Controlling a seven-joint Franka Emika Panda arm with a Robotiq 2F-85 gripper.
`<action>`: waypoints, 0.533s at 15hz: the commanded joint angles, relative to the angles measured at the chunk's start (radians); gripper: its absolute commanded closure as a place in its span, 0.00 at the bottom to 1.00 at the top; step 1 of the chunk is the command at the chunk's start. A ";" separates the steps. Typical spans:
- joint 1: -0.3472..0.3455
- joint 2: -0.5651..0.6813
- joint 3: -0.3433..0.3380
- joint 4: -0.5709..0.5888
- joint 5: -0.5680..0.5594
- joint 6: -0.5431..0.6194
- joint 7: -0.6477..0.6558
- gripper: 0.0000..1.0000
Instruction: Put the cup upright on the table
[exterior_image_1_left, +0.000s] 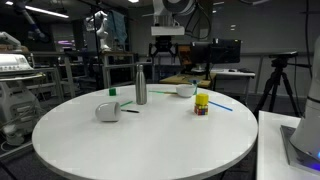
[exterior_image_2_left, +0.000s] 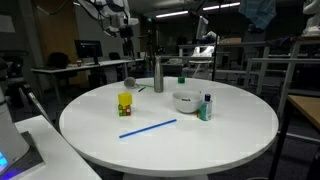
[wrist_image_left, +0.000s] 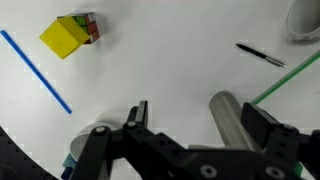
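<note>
The pale grey-white cup (exterior_image_1_left: 108, 112) lies on its side on the round white table (exterior_image_1_left: 150, 145), near the table's edge. It also shows in an exterior view (exterior_image_2_left: 130, 83) and at the top right corner of the wrist view (wrist_image_left: 304, 18), partly cut off. My gripper (wrist_image_left: 198, 112) is open and empty, high above the table. The tall steel bottle (wrist_image_left: 230, 120) stands below it, close to one finger. The cup is well away from the jaws, beyond a black pen (wrist_image_left: 260, 54).
On the table are the steel bottle (exterior_image_1_left: 140, 85), a white bowl (exterior_image_1_left: 186, 90), a yellow cube (exterior_image_1_left: 202, 104), a blue straw (exterior_image_2_left: 148, 128), a green straw (wrist_image_left: 285, 80) and a small bottle (exterior_image_2_left: 206, 108). A rectangular white table edge (exterior_image_1_left: 290, 150) stands at the side.
</note>
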 joint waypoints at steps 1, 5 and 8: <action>0.022 0.102 -0.030 0.097 -0.011 -0.031 0.069 0.00; 0.024 0.199 -0.048 0.168 0.073 -0.040 0.085 0.00; 0.033 0.261 -0.048 0.220 0.140 -0.017 0.080 0.00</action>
